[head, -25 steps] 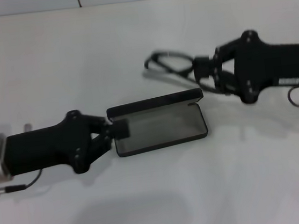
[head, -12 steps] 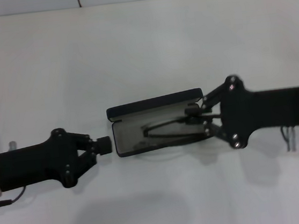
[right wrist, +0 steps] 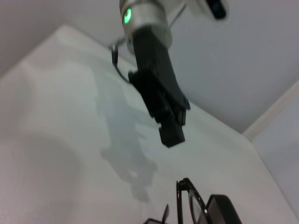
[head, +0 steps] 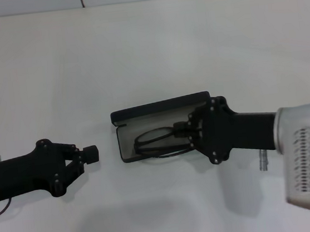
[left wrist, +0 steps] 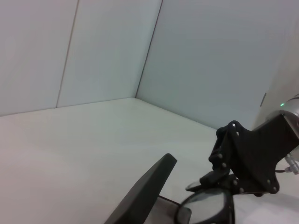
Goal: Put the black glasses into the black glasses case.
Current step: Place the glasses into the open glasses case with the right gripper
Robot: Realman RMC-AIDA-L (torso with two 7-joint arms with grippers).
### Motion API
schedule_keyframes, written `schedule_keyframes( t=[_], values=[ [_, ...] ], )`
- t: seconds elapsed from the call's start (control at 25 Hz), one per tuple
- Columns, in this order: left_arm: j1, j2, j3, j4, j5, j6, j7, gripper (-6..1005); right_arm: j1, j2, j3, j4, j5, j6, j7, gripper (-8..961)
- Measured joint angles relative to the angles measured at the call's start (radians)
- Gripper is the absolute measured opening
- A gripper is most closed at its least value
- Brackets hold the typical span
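**Glasses over the case, grip partly hidden**

Though its fingertips are hard to make out, the right gripper (head: 186, 133) at centre frame seems clamped on the black glasses (head: 157, 142), held just over the open black glasses case (head: 160, 108). The left gripper (head: 90, 153), closed and empty, sits lower left.

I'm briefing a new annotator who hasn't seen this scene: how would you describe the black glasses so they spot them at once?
Find the open black glasses case in the middle of the white table. The black glasses are held over its grey-lined tray, at the right gripper. They are the only thin wire-like outline with rounded lenses; everything else dark is chunky.
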Motion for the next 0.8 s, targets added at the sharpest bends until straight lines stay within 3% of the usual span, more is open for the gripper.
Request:
schedule_keyframes(
  t=[0.56,0.8],
  values=[
    [0.001,0.002,0.0,0.001,0.0,-0.004,0.001,13,0.0,-0.002,-0.049,-0.024,-0.02,0.12,-0.046,62],
    [-0.001,0.0,0.0,0.001,0.0,-0.004,-0.001,13,0.005,0.0,-0.117,-0.019,-0.02,0.209,-0.094,62]
  ],
)
